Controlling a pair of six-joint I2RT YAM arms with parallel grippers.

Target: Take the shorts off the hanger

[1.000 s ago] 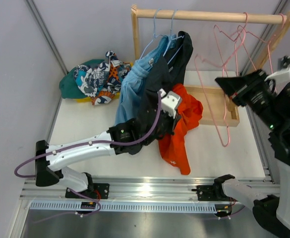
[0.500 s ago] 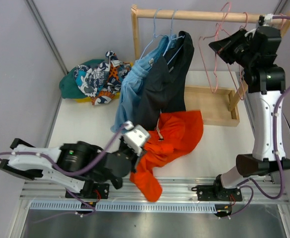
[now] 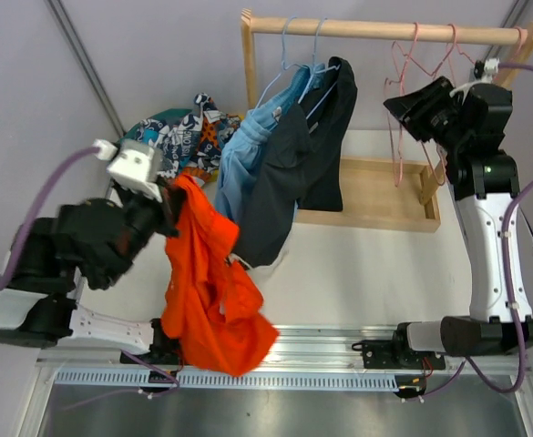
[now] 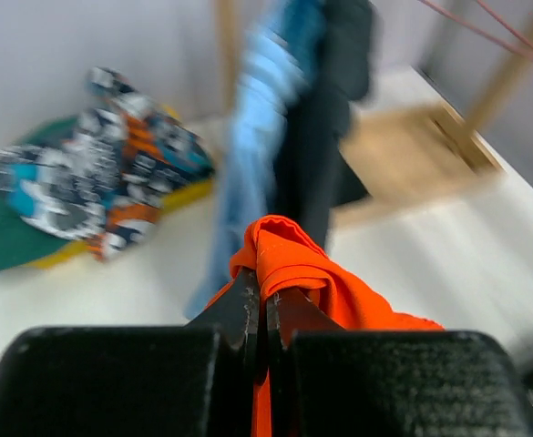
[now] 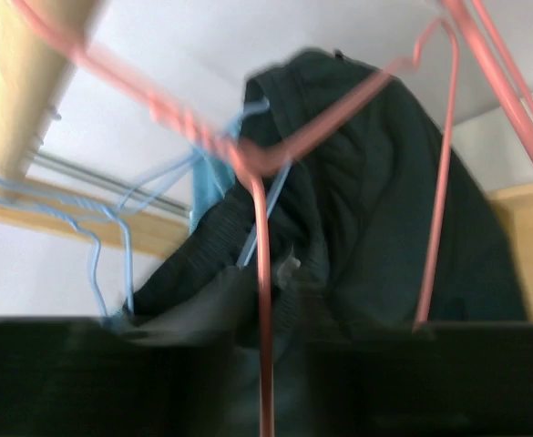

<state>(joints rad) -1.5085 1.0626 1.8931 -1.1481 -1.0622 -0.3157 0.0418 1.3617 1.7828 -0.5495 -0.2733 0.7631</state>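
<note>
bare table (image 3: 384, 264) lies open right of the hanging black shorts (image 3: 289, 173); pink hangers (image 3: 398, 150) crowd the right end of the rail (image 3: 375, 30).

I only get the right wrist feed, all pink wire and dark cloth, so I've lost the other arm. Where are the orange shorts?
Observer: The left gripper is shut on the orange shorts and holds them up at the table's left side, clear of the wooden rack.
Operator: How many pairs hang on the rack?
Observer: Two, side by side at its left end: the light blue shorts and the black shorts.
Operator: And any lying loose?
Observer: The patterned shorts lie heaped on the dark green shorts in the table's far left corner.
</note>
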